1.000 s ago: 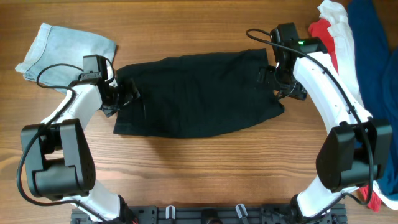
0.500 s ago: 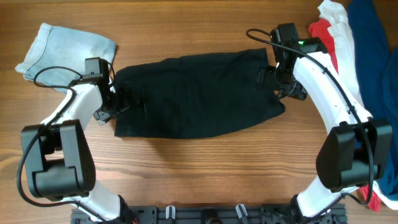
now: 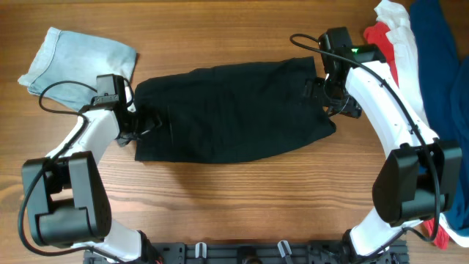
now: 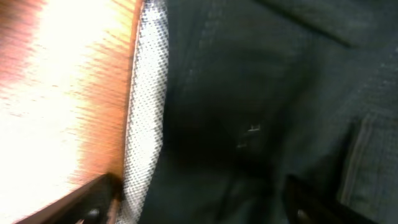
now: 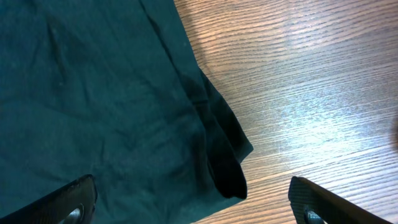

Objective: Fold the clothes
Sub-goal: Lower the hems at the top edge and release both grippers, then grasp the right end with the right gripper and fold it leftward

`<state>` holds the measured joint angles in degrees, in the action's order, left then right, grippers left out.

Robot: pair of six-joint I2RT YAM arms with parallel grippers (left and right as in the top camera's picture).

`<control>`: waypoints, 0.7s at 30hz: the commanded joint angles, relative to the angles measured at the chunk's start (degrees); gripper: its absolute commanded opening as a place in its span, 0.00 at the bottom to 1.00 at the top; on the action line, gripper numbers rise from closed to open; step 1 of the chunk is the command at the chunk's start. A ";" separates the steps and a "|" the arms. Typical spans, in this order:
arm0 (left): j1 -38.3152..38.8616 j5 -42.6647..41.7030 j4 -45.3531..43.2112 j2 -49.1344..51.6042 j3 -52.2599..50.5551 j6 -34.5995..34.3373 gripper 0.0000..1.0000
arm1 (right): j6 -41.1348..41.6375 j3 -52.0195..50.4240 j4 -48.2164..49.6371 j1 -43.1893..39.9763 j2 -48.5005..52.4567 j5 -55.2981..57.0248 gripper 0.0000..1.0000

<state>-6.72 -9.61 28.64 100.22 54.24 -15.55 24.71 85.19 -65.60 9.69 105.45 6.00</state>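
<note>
The black shorts (image 3: 234, 110) lie spread flat across the middle of the table. My left gripper (image 3: 139, 121) is open at their left edge. In the left wrist view (image 4: 202, 208) its blurred fingertips (image 4: 93, 202) straddle the grey speckled waistband (image 4: 146, 112) and the black fabric (image 4: 267, 93). My right gripper (image 3: 327, 95) is open over the shorts' right edge. In the right wrist view (image 5: 193, 205) a folded-over hem corner (image 5: 224, 168) lies between its fingers (image 5: 71, 199), with bare wood on the right.
Pale-blue denim shorts (image 3: 77, 59) lie at the back left, just behind my left arm. A pile of white, red and blue clothes (image 3: 425, 51) fills the right edge beside my right arm. The wooden table (image 3: 234, 198) shows in front of the shorts.
My left gripper has shifted a little toward the front along the shorts' left edge, nudging the fabric there. The right arm has not moved.
</note>
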 commanded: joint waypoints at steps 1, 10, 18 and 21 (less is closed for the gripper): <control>0.55 -8.41 0.22 4.59 -3.56 0.61 0.71 | -0.59 -0.42 -0.07 0.09 0.96 0.09 0.99; 0.55 -8.41 0.28 4.57 -3.56 0.57 0.04 | -0.59 -0.42 -0.04 0.09 0.96 0.11 0.99; -0.70 -8.28 4.09 0.17 -1.31 0.35 0.04 | -3.41 0.96 -0.33 0.09 0.33 -1.22 0.97; -1.73 -6.91 8.92 -4.13 1.40 0.37 0.04 | -7.50 2.38 0.15 0.09 -0.87 -6.29 0.93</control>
<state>-7.16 -17.28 33.58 100.64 53.52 -15.31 22.22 85.27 -65.76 9.69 105.45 5.06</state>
